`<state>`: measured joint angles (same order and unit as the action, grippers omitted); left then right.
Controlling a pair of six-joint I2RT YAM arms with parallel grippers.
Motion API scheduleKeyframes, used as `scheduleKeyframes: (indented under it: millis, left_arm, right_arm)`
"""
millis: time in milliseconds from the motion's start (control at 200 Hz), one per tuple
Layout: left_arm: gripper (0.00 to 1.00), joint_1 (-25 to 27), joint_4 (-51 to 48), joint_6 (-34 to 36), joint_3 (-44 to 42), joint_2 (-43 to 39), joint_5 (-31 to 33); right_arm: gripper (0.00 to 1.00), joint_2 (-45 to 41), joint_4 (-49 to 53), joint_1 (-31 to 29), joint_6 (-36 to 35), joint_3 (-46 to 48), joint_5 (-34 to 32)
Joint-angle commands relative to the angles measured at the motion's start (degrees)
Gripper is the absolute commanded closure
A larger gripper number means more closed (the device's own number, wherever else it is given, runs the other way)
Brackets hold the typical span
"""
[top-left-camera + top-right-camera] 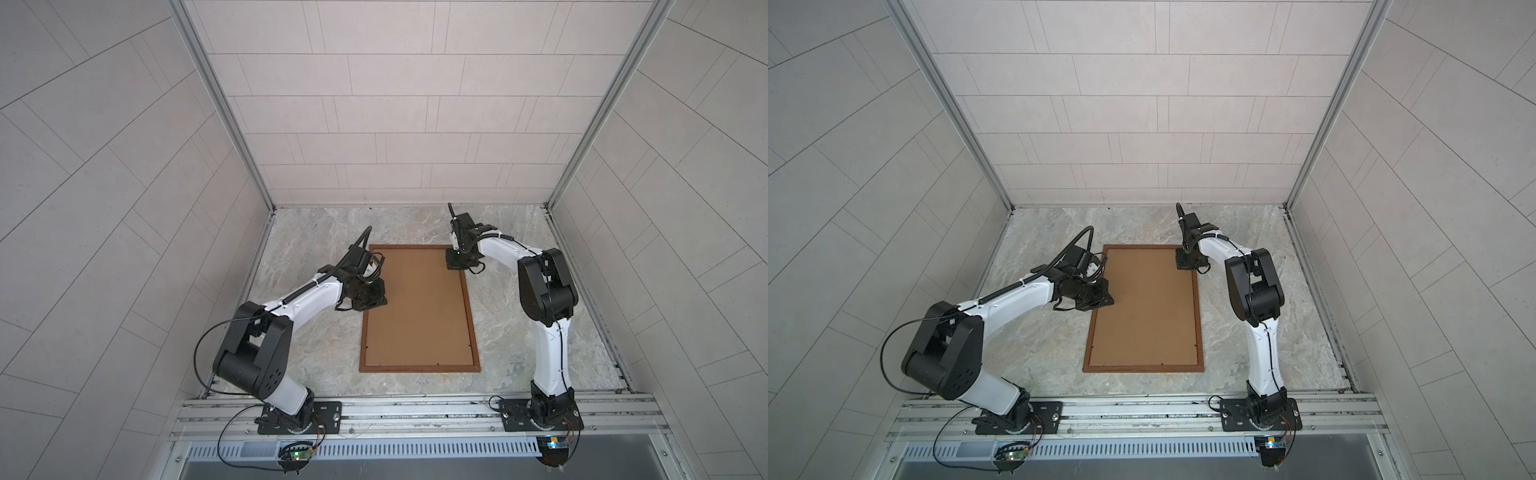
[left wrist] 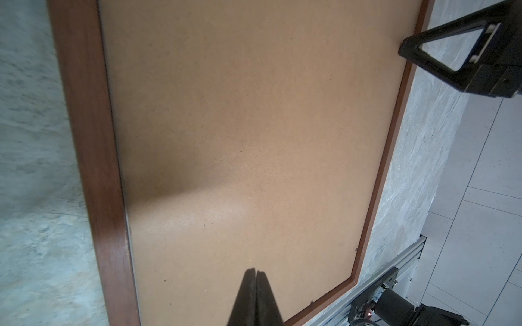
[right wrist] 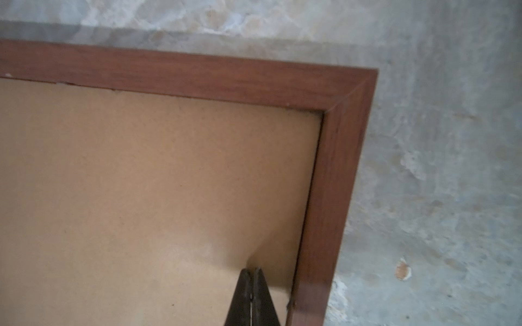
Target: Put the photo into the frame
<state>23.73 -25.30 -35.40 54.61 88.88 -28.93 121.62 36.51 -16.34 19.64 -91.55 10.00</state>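
On the marble table [image 1: 519, 299] my frame [image 1: 419, 368] lies flat at centre, filled by the brown backing board [image 1: 419, 316], which my left gripper [image 1: 377, 304], clenched empty, touches near ten o'clock and my right gripper [image 1: 459, 266], also clenched empty, at one o'clock.

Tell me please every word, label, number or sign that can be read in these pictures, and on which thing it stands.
No text can be read in any view.
The frame and the brown backing board inside it are plain, with no print or label.
The small circuit boards below the arm bases are too small to show any writing.
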Motion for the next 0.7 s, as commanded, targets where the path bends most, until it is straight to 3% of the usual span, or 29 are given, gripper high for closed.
scheduleKeyframes:
  millis: [0,295,696]
  left_arm:
    - [0.94,-0.6,-0.3,0.9,-0.9,-1.8,-0.3]
    - [0.94,-0.7,-0.5,0.9,-1.1,-2.8,-0.1]
    - [0.94,-0.7,-0.7,0.9,-0.9,-2.7,-0.2]
  right_arm:
    - [1.0,3.0,3.9,-0.4,-0.8,0.4,-0.2]
    - [1.0,-3.4,4.0,0.0,-1.3,-0.9,-2.4]
    - [1.0,-4.0,4.6,2.6,-1.7,-1.3,-2.1]
